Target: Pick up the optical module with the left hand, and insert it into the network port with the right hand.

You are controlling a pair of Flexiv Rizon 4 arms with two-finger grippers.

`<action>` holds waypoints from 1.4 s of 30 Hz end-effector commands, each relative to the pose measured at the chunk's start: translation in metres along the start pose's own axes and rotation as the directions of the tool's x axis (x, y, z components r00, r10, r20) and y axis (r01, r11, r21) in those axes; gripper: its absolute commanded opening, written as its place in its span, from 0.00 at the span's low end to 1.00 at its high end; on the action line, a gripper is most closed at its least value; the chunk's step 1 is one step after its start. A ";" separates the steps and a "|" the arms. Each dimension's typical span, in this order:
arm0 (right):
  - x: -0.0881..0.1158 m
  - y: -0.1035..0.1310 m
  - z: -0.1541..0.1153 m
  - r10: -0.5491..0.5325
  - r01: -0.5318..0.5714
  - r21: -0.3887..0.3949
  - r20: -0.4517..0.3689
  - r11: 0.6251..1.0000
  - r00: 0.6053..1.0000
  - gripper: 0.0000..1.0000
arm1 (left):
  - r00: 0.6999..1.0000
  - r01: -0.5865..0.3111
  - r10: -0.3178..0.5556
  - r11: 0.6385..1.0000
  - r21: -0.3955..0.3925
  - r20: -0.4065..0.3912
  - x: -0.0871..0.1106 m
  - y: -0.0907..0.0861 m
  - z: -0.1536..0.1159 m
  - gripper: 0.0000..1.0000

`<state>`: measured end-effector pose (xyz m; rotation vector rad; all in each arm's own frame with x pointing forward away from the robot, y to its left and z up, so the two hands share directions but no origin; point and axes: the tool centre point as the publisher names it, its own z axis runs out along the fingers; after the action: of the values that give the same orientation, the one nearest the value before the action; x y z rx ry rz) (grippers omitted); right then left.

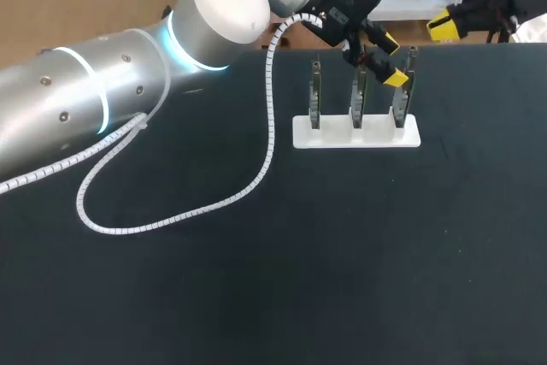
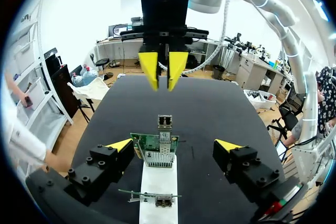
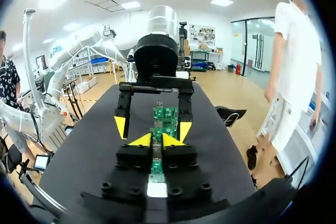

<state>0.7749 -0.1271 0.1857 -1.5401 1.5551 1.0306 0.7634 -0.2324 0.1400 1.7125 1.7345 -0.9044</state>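
Three green circuit boards stand upright in a white holder (image 1: 356, 132). My left gripper (image 1: 391, 59) hangs open over the holder's right half. In the left wrist view its fingers (image 2: 121, 145) stand wide on either side of the far board. A small metal network port (image 2: 164, 121) sits atop that board. I cannot pick out a separate optical module. My right gripper (image 1: 446, 26) is off the holder's far right end, facing the left one (image 3: 152, 128). Its yellow tips (image 2: 163, 71) are together with nothing visible between them. From its own view the boards (image 3: 165, 115) lie ahead of its gripper (image 3: 156, 140).
The black tabletop (image 1: 342, 254) spreads wide in front of the holder. My left arm's white coiled cable (image 1: 171, 215) loops down onto the table at the left. The holder (image 2: 159, 182) runs lengthwise under the left gripper.
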 end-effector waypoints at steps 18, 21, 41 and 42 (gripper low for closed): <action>-0.003 -0.006 0.022 -0.015 0.015 -0.039 0.003 0.999 1.000 0.00 | 1.000 0.000 0.000 1.000 0.002 -0.003 -0.001 0.001 0.000 1.00; -0.002 -0.006 0.023 -0.013 0.013 -0.044 0.001 0.999 1.000 0.00 | 1.000 0.000 0.000 1.000 0.002 -0.003 -0.001 0.001 0.000 1.00; 0.005 -0.003 0.029 0.000 -0.001 -0.061 -0.014 0.998 1.000 0.00 | 1.000 0.000 0.000 1.000 0.002 -0.003 -0.001 0.001 0.000 1.00; 0.005 -0.003 0.029 0.001 -0.002 -0.061 -0.015 0.998 1.000 0.00 | 1.000 0.000 0.000 1.000 0.002 -0.003 -0.001 0.001 0.000 1.00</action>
<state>0.7748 -0.1033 0.1696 -1.5905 1.5478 1.0761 0.7634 -0.2324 0.1400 1.7125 1.7345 -0.9044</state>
